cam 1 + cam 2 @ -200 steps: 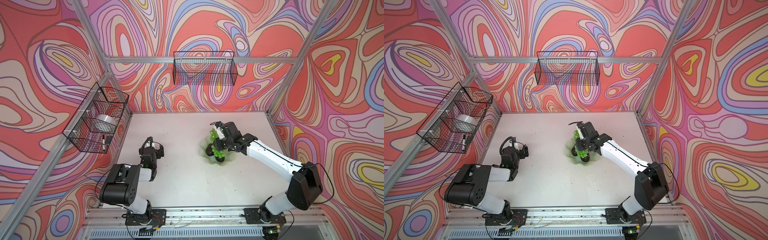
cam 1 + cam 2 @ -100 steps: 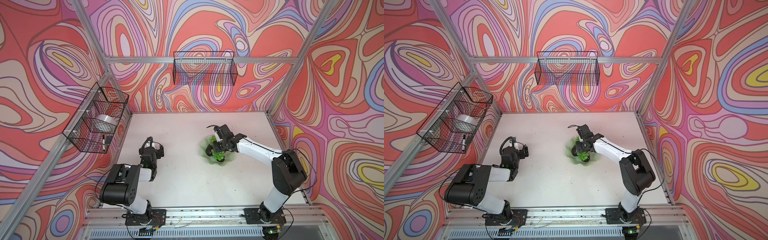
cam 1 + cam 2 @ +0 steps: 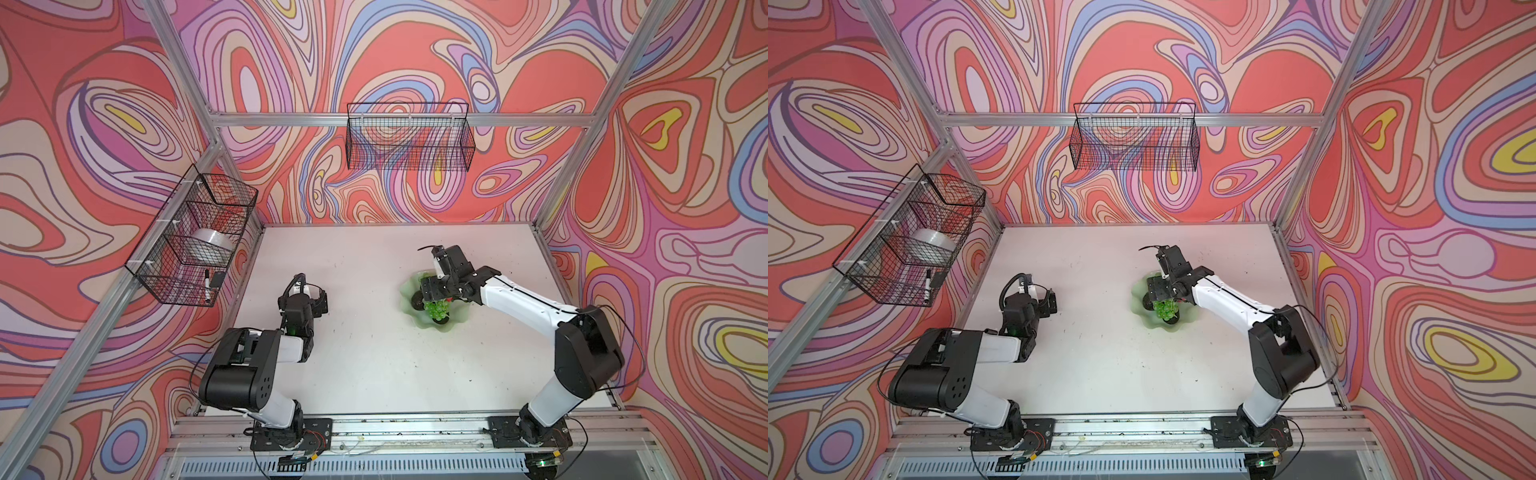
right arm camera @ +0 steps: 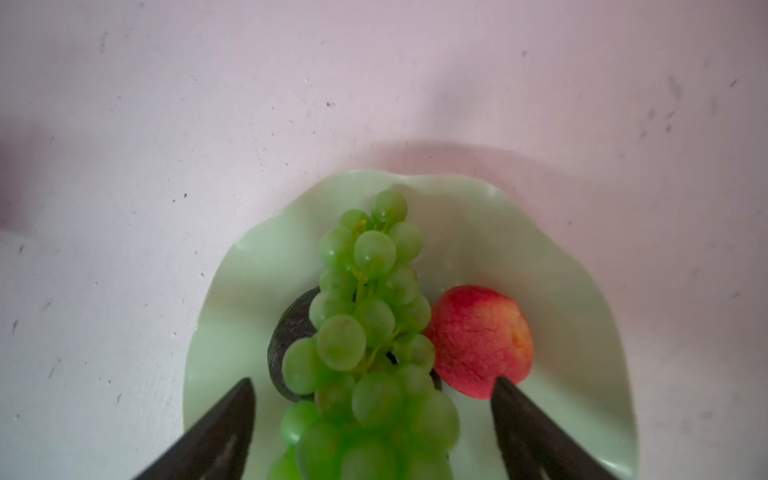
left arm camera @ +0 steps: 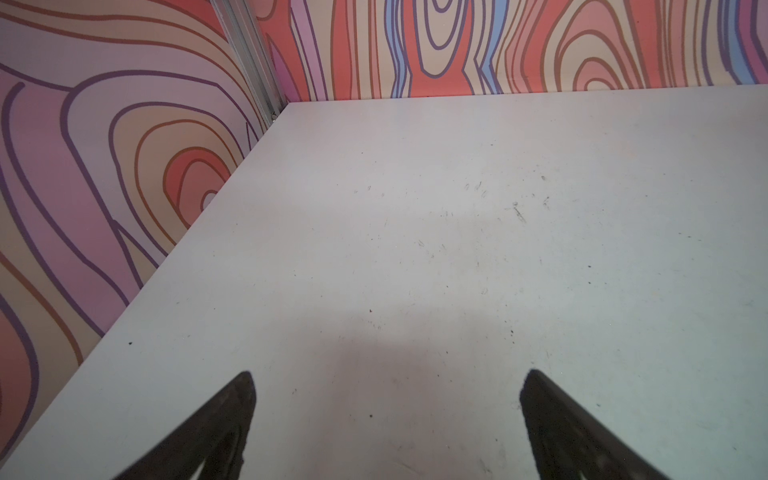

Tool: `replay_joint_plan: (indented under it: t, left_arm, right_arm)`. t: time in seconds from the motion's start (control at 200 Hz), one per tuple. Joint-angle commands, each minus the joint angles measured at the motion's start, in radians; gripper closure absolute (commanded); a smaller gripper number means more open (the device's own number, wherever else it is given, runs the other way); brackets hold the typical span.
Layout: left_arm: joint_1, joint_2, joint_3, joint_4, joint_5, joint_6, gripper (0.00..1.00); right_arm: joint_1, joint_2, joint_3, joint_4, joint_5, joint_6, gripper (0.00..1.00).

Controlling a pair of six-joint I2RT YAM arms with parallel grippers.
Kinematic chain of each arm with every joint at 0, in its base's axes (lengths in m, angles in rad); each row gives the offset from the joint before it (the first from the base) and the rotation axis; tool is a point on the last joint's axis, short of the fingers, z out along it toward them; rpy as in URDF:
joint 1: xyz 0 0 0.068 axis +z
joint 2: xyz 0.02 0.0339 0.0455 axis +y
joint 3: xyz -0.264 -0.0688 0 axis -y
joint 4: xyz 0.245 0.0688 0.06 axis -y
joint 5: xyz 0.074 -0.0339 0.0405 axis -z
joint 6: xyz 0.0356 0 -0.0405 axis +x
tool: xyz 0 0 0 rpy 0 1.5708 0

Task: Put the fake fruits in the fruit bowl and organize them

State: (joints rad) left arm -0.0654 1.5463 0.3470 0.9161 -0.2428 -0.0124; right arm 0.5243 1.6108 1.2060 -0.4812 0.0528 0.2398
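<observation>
The white, scuffed tabletop [image 3: 374, 365] is mostly bare. Seen in both top views, the wide pale mint-green dish with a ruffled rim, the fruit bowl [image 3: 409, 286], sits at about two o'clock from the table's middle. The right gripper [image 4: 372, 380] hangs low over it. Its jaws are spread wide on either side of the bunch of translucent bright green grapes [image 4: 365, 299] and pinch nothing. The bunch lies along the bowl's floor, resting on the other fruit.

The left gripper [image 5: 389, 373] is well apart at the bowl's nine o'clock. It is also spread wide and empty above bare table.

The small red apple with a yellowish patch [image 4: 478, 336] lies in the bowl just beside the grapes, and one right fingertip is close against it. I cannot tell whether they touch. A dark blackish-green avocado [image 3: 415, 302] shows at the grapes' ten o'clock. A dark shape at their five o'clock may be the second avocado, but I cannot be sure.

I judge this to be the release of the grapes. To finish it well, keep the jaws wide and lift straight up, so no finger snags a stem or rolls the apple. Then check that both avocados are inside.

I can read no brand, label or writing. The items in the black wire basket [image 3: 191, 241] on the left wall are too small to read.
</observation>
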Motion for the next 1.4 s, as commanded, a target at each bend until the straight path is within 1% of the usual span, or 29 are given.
replay_joint_plan:
  t: [0.0,0.07,0.15,0.2,0.3,0.431,0.536,0.596,0.651,0.706,0.826,0.931,0.981,1.036,1.102,1.162,1.212,1.292,1.367,1.392]
  left_arm:
    - [0.003,0.002,0.015,0.015,0.0,-0.008,0.0]
    - [0.004,0.003,0.015,0.015,0.0,-0.009,0.0]
    - [0.003,0.003,0.015,0.015,-0.001,-0.008,0.0]
    - [0.003,0.003,0.015,0.015,-0.002,-0.009,0.0]
    - [0.003,0.002,0.015,0.015,-0.002,-0.008,0.0]
    - [0.003,0.003,0.014,0.015,0.0,-0.009,0.0]
    - [0.003,0.002,0.015,0.015,0.0,-0.008,0.0]
    - [0.003,0.003,0.015,0.015,-0.001,-0.008,0.0]
    - [0.003,0.002,0.016,0.015,-0.001,-0.008,0.0]
    - [0.003,0.002,0.014,0.015,0.0,-0.008,0.0]
    - [0.004,0.003,0.017,0.015,-0.001,-0.009,0.0]
    - [0.003,0.004,0.015,0.015,-0.001,-0.009,0.0]
    - [0.004,0.002,0.015,0.015,-0.002,-0.008,0.0]
    - [0.003,0.003,0.015,0.015,-0.002,-0.009,0.0]
    - [0.003,0.004,0.015,0.015,0.0,-0.008,0.0]
    - [0.003,0.002,0.017,0.015,0.0,-0.008,0.0]
    - [0.004,0.002,0.015,0.015,0.0,-0.008,0.0]
    - [0.003,0.002,0.015,0.015,0.0,-0.008,0.0]
    - [0.003,0.002,0.015,0.015,0.0,-0.008,0.0]
    - [0.003,0.003,0.015,0.015,-0.002,-0.008,0.0]
  right_arm:
    - [-0.027,-0.13,-0.033,0.087,-0.004,-0.013,0.02]
    - [-0.039,-0.211,-0.08,0.133,0.016,-0.018,0.02]
    - [-0.072,-0.313,-0.173,0.209,0.063,-0.027,0.02]
    - [-0.123,-0.377,-0.244,0.268,0.088,-0.029,0.02]
    - [-0.249,-0.474,-0.416,0.448,0.082,-0.06,0.02]
    - [-0.356,-0.488,-0.585,0.663,0.18,-0.104,0.02]
    - [-0.39,-0.428,-0.713,0.91,0.281,-0.148,0.02]
    - [-0.403,-0.362,-0.762,1.052,0.277,-0.187,0.02]
    - [-0.412,-0.293,-0.775,1.125,0.274,-0.201,0.02]
    - [-0.422,-0.219,-0.799,1.235,0.279,-0.216,0.02]
    - [-0.456,-0.062,-0.865,1.531,0.221,-0.219,0.02]
    - [-0.462,0.064,-0.856,1.633,0.168,-0.228,0.02]
    - [-0.461,0.129,-0.868,1.746,0.169,-0.244,0.02]
    - [-0.462,0.089,-0.864,1.66,0.155,-0.225,0.01]
    - [-0.462,0.116,-0.866,1.72,0.167,-0.238,0.02]
    - [-0.462,0.098,-0.849,1.651,0.19,-0.229,0.02]
    - [-0.462,0.109,-0.828,1.641,0.227,-0.224,0.02]
    - [-0.461,0.111,-0.75,1.48,0.237,-0.202,0.02]
    - [-0.465,0.107,-0.785,1.551,0.226,-0.217,0.02]
    - [-0.465,0.107,-0.779,1.54,0.224,-0.219,0.01]
